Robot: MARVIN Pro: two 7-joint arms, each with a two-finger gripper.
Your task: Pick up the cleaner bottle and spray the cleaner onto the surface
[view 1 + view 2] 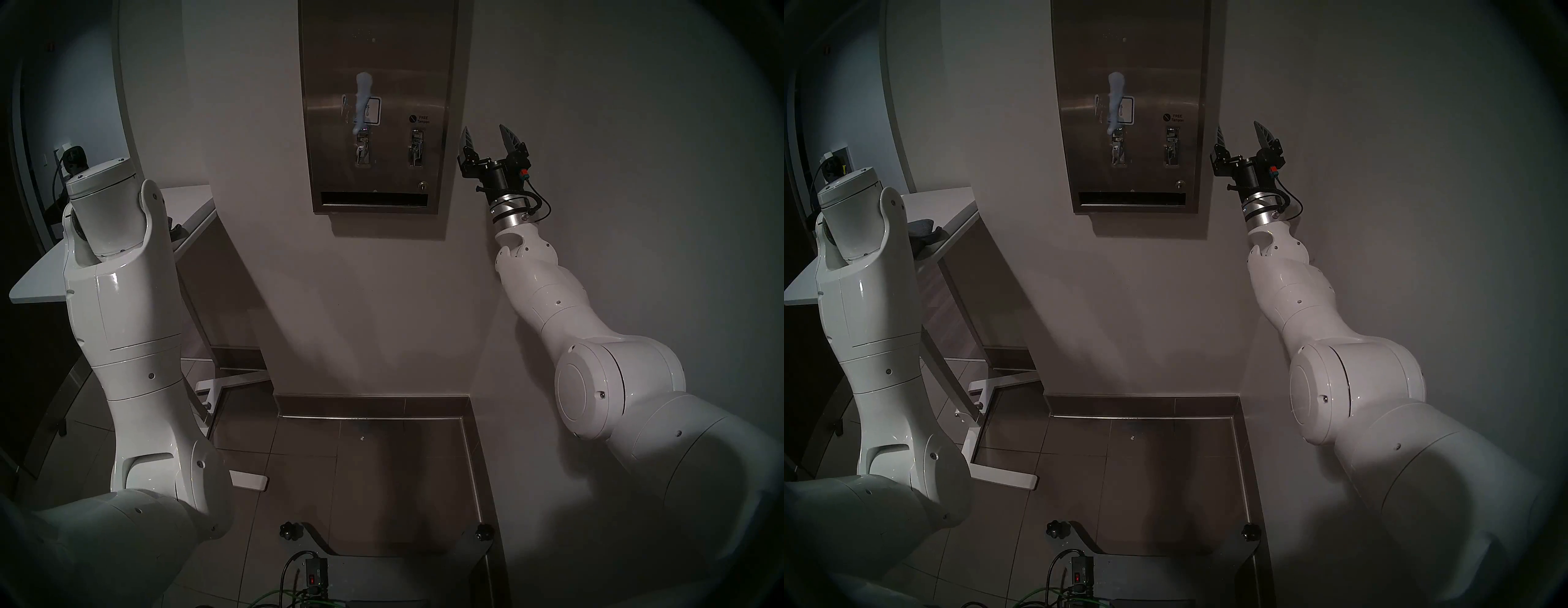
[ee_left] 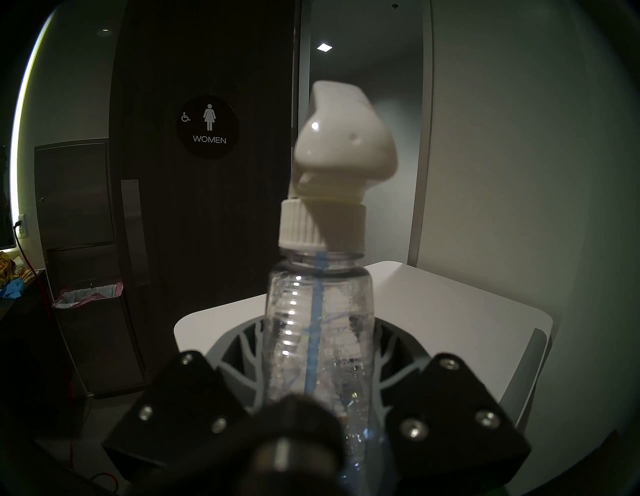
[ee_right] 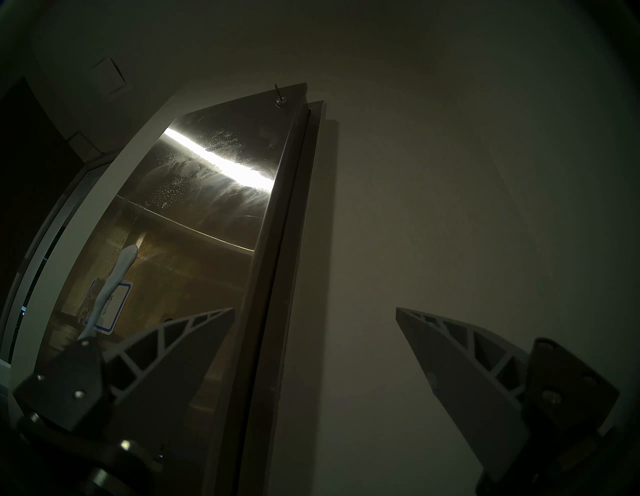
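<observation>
In the left wrist view, my left gripper (image 2: 318, 329) is shut on the cleaner bottle (image 2: 318, 311). The bottle is clear plastic with a blue dip tube and a white spray head (image 2: 341, 138), and it stands upright above the white table (image 2: 450, 311). My own left arm hides the gripper and bottle from both head views. The surface, a steel wall dispenser (image 1: 382, 51) (image 1: 1136, 42) (image 3: 207, 214), carries a whitish foam streak of cleaner (image 1: 363, 102) (image 1: 1115, 99) (image 3: 114, 280) running down over its sticker. My right gripper (image 1: 488, 136) (image 1: 1242, 131) (image 3: 315, 315) is open and empty beside the dispenser's right edge.
The white table (image 1: 186, 208) stands left of the dispenser, with a dark cloth (image 1: 922, 227) on it and its base (image 1: 1004, 475) on the tiled floor. A dark door with a WOMEN sign (image 2: 207, 126) and a wall waste bin (image 2: 90, 294) lie beyond.
</observation>
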